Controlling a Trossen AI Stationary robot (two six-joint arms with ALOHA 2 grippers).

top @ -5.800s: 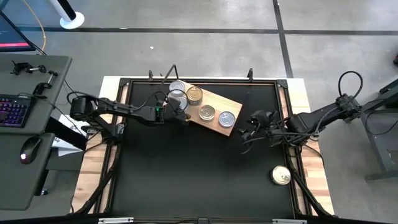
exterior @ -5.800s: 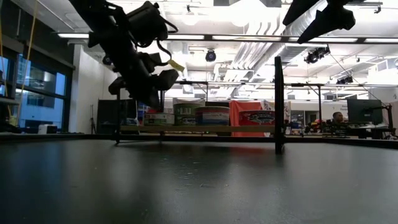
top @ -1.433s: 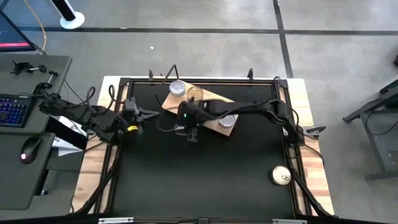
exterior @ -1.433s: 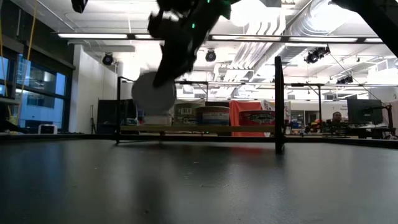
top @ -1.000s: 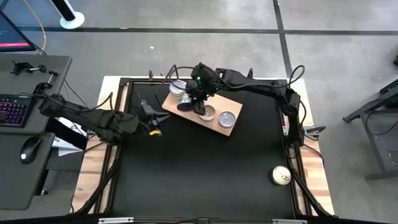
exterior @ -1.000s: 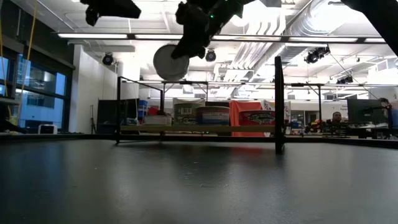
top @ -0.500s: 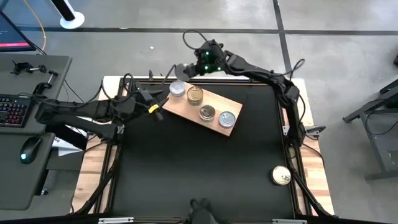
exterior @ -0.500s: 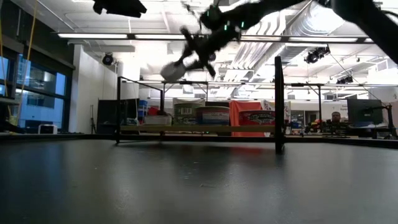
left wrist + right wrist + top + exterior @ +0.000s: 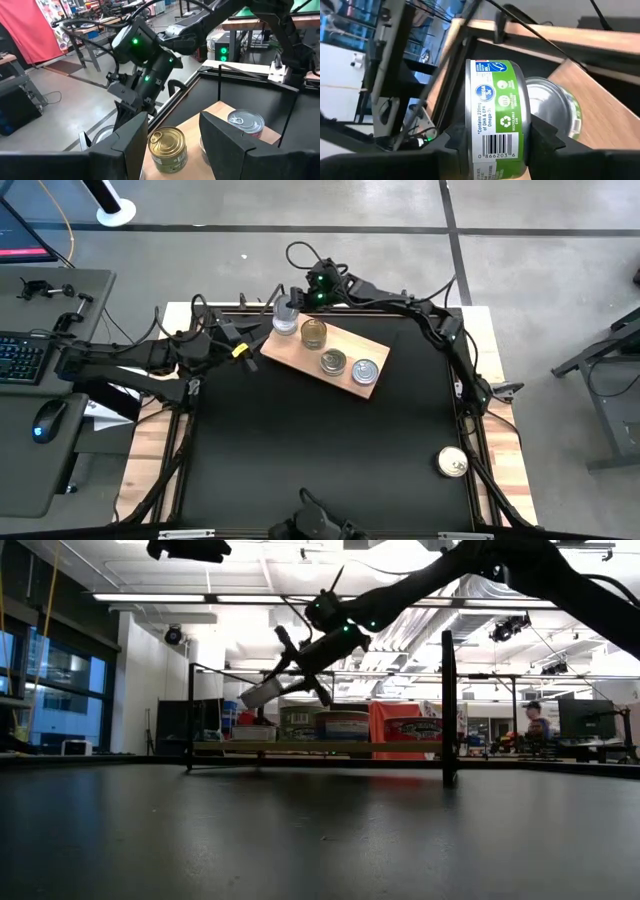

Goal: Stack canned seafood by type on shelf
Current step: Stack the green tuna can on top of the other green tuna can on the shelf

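Since a sec ago, held tin (image 9: 495, 115) swung to shelf's (image 9: 300, 355) far-left end, right gripper (image 9: 290, 305) clamped on it, tilted, just above silver-top tin (image 9: 555, 107). Left gripper (image 9: 250, 352) nearby, fingers apart, empty.

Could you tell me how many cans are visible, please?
6 cans: four on the shelf; one held by the right gripper above them; one on the table near its right edge.

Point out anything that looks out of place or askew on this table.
One gold-topped round tin sits alone near the black table's right front corner, far from the light wooden board holding the others. The right gripper holds a green-labelled silver tin tilted on its side.
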